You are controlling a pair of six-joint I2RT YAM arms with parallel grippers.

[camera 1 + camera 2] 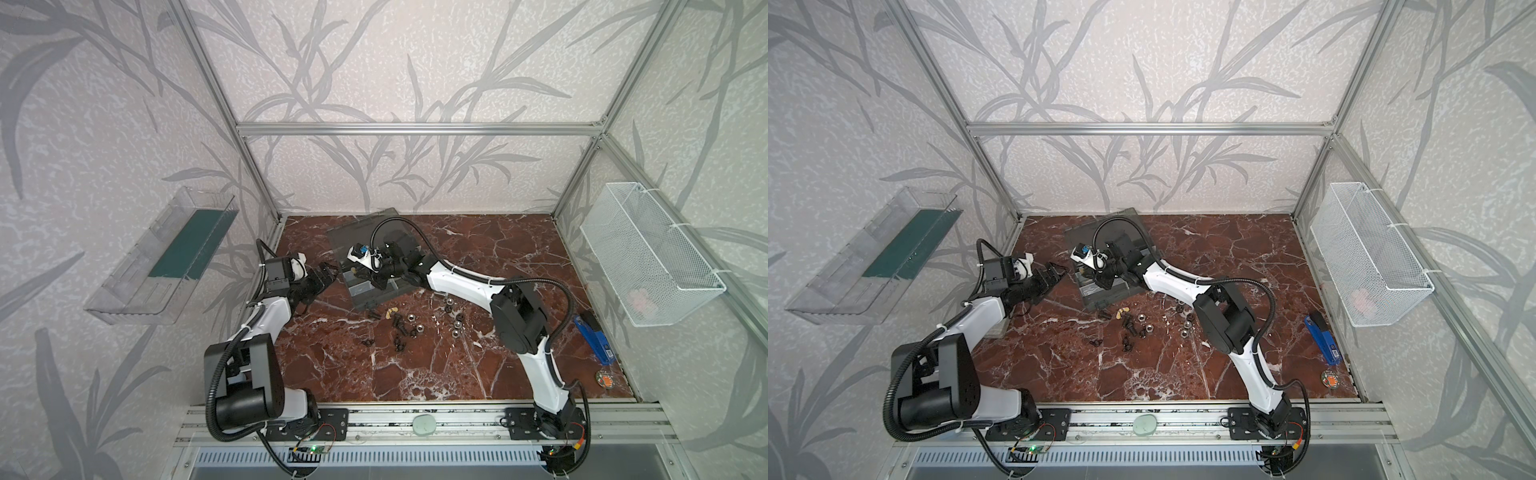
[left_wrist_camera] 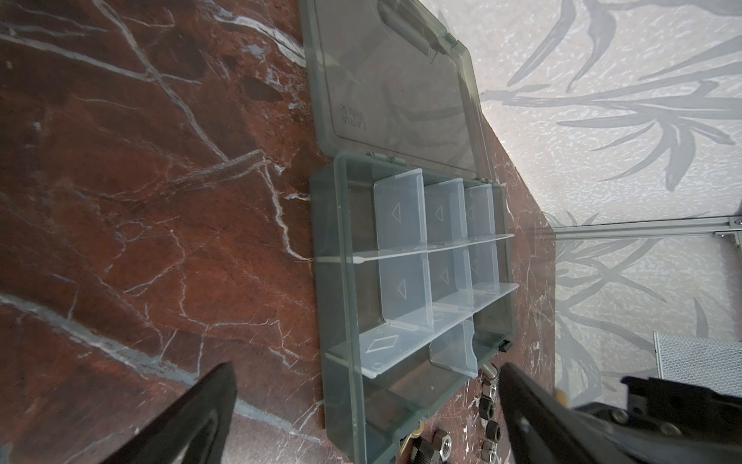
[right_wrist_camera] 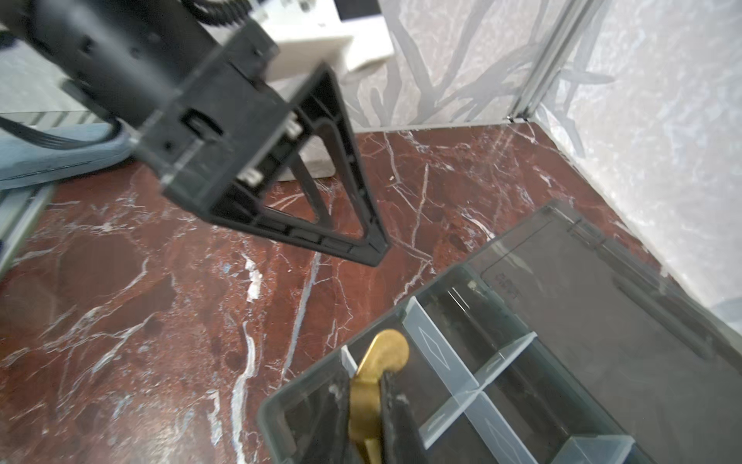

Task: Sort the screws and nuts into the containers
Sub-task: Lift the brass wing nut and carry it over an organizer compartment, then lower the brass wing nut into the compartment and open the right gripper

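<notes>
Brass-coloured wing nut (image 3: 385,349) pinched in right gripper (image 3: 367,383), fingers clamped on it, hanging over an edge cell of the open dark grey plastic organizer case (image 3: 273,405). Step: drop-off. Next: release squarely inside that cell, clear of dividers. Visible square cells (image 2: 401,213) look empty. Left gripper (image 1: 329,274) spread wide beside case, holding nothing. Tiny black screws (image 1: 398,330) and silver hex nuts (image 1: 410,318) lie loose on red marble table (image 1: 457,374).
</notes>
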